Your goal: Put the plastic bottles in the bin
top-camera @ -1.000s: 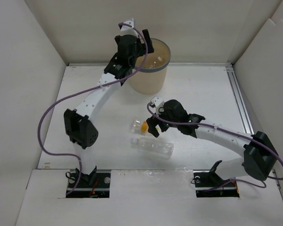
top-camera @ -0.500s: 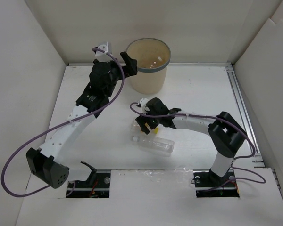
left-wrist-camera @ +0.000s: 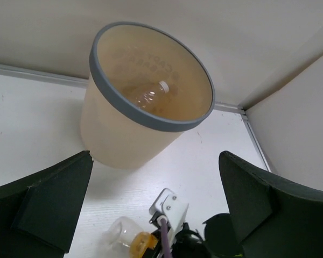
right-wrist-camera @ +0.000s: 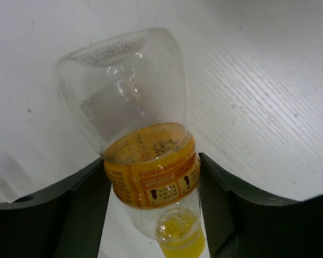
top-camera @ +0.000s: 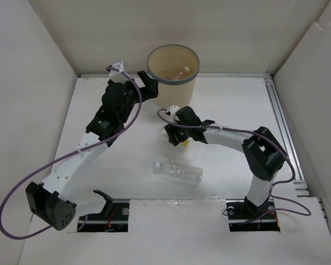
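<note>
My right gripper (right-wrist-camera: 152, 180) is shut on a small clear bottle (right-wrist-camera: 145, 161) with an orange label and yellow cap, a finger pressing each side of the label. From above, that gripper (top-camera: 174, 135) is at mid-table with the bottle's yellow cap (top-camera: 184, 142) showing beside it. A larger unlabelled bottle (top-camera: 178, 171) lies on the table nearer the arm bases. The beige bin (top-camera: 174, 95) stands at the back and holds a bottle (left-wrist-camera: 151, 95). My left gripper (top-camera: 149, 87) hangs open just left of the bin, its fingers (left-wrist-camera: 54, 201) wide apart with nothing between them.
White walls enclose the table on three sides. A metal rail (top-camera: 281, 127) runs along the right edge. The right arm's purple cable and wrist camera mount (left-wrist-camera: 167, 207) sit just below the left gripper.
The right gripper has closed on the small orange-labelled bottle and carried it away from the large bottle, toward the bin. The left arm has drawn back from over the bin to its left side.
</note>
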Controlling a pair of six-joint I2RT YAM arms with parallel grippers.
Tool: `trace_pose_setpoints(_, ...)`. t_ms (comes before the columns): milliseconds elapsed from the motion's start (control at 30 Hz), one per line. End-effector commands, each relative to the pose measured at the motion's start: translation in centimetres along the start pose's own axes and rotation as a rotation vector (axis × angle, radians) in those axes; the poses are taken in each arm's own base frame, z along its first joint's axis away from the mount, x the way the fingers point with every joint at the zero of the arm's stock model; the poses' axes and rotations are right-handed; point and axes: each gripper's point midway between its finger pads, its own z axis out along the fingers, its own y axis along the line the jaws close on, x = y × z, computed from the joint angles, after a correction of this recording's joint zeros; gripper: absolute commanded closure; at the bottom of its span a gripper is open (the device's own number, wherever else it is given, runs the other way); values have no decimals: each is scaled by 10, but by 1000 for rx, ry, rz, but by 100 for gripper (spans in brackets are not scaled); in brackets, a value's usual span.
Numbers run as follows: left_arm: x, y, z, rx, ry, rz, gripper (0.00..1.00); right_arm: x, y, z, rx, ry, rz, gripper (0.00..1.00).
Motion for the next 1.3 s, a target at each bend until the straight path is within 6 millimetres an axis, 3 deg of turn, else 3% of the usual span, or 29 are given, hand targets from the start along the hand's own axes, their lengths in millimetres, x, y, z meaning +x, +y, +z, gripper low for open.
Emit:
trace_pose_setpoints(0, 8, -7, -5, 65, 11, -19, 0, -66, -6, -40, 35, -198, 24, 99)
trace_pose_setpoints(167, 28, -24, -7, 190, 67, -29, 0, -104, -7, -102, -51, -349, 86, 100)
trace_pose_setpoints(233, 42, -33, -8, 259, 117, -12, 0, -110, 0, -116, -134, -377, 107, 100)
trace_pose_setpoints(400, 45, -47, -6, 327, 142, -12, 0, -141, -2, -157, -183, -509, 169, 100)
trace_pose_setpoints(567, 47, -74, -12, 479, 168, -45, 0, -154, 4, -179, -253, -589, 197, 100)
trace_pose_setpoints(767, 65, -83, -8, 535, 240, -74, 0, -167, 22, -206, -308, -652, 163, 100)
trace_pose_setpoints(900, 74, -95, -11, 615, 288, -105, 0, -173, 20, -212, -292, -673, 164, 100)
trace_pose_setpoints(1033, 72, -101, -11, 642, 282, -125, 0, -172, 21, -213, -301, -671, 160, 100)
trace_pose_setpoints(1100, 69, -102, -10, 639, 271, -135, 8, -172, 23, -213, -311, -669, 156, 100)
trace_pose_setpoints(1133, 67, -101, -8, 641, 250, -134, 17, -172, 23, -213, -311, -669, 156, 98)
trace_pose_setpoints(1200, 61, -103, -10, 646, 227, -147, 64, -176, 25, -220, -322, -694, 143, 93)
trace_pose_setpoints(1233, 55, -105, -9, 649, 202, -158, 81, -176, 25, -220, -322, -694, 143, 90)
trace_pose_setpoints(1267, 53, -106, -9, 655, 193, -157, 90, -175, 28, -222, -332, -701, 136, 86)
